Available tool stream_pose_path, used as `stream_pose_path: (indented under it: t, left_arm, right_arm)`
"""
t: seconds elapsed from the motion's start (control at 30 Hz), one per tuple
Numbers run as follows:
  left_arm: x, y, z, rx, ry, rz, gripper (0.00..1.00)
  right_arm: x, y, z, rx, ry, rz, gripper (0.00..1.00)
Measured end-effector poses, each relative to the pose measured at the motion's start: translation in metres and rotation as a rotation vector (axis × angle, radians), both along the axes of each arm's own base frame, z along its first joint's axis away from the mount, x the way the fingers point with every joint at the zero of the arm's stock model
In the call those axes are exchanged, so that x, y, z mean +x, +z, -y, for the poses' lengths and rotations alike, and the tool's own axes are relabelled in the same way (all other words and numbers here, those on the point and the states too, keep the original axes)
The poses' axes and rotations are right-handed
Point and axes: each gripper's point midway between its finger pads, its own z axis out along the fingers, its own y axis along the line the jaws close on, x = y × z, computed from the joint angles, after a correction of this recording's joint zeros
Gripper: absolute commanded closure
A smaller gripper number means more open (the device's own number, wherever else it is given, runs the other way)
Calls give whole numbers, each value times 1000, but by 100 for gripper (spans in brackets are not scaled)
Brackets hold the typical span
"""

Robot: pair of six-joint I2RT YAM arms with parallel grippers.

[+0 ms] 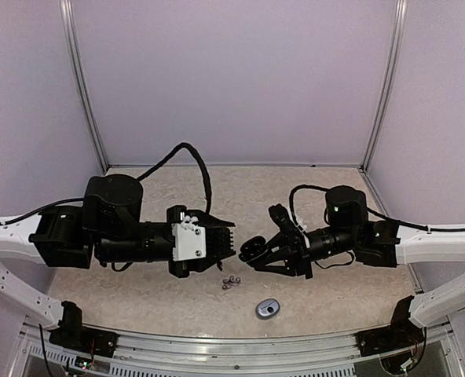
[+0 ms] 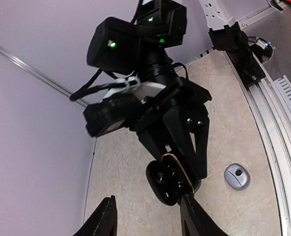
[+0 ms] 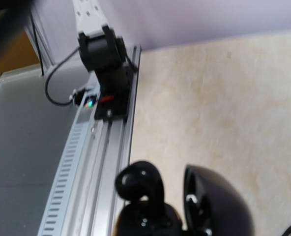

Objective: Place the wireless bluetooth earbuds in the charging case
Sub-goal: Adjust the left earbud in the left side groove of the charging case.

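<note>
The black charging case [image 1: 252,250] hangs open above the table with my right gripper [image 1: 265,253] shut on it. In the left wrist view the charging case [image 2: 169,180] shows glossy black shapes in its wells, between the right gripper's fingers [image 2: 194,147]. In the right wrist view a glossy black earbud [image 3: 138,181] sticks up from the case body, beside the raised lid [image 3: 218,202]. Small silvery-grey things [image 1: 231,283] lie on the table below the grippers. My left gripper [image 1: 226,239] faces the case, open and empty [image 2: 150,221]; its right finger [image 2: 197,216] is close to the case's lower edge.
A grey oval object [image 1: 268,308] lies near the table's front edge, also seen in the left wrist view [image 2: 237,176]. The metal rail [image 3: 111,162] runs along the front edge with the arm bases on it. Lilac walls enclose the back and sides.
</note>
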Motion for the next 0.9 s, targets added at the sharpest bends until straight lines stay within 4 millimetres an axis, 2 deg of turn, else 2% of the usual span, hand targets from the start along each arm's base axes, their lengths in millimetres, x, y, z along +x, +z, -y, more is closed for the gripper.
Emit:
stream_pose_path:
  t: [0.1, 0.27, 0.4, 0.6, 0.73, 0.9]
  left_arm:
    - [17, 15, -16, -104, 41, -89, 52]
    - [19, 27, -21, -208, 7, -217, 46]
    - [19, 27, -20, -238, -28, -307, 45]
    - [14, 10, -8, -201, -68, -379, 41]
    - [13, -3, -2, -166, -78, -406, 35]
    - [16, -10, 4, -148, -68, -422, 33]
  right_arm:
    - [-4, 14, 5, 54, 12, 68, 100]
    - [-12, 36, 9, 130, 54, 164, 100]
    - [-17, 38, 10, 144, 88, 193, 100]
    - [-21, 41, 10, 157, 119, 213, 100]
    - [-22, 41, 10, 158, 127, 212, 100]
    - [-23, 44, 10, 165, 133, 217, 100]
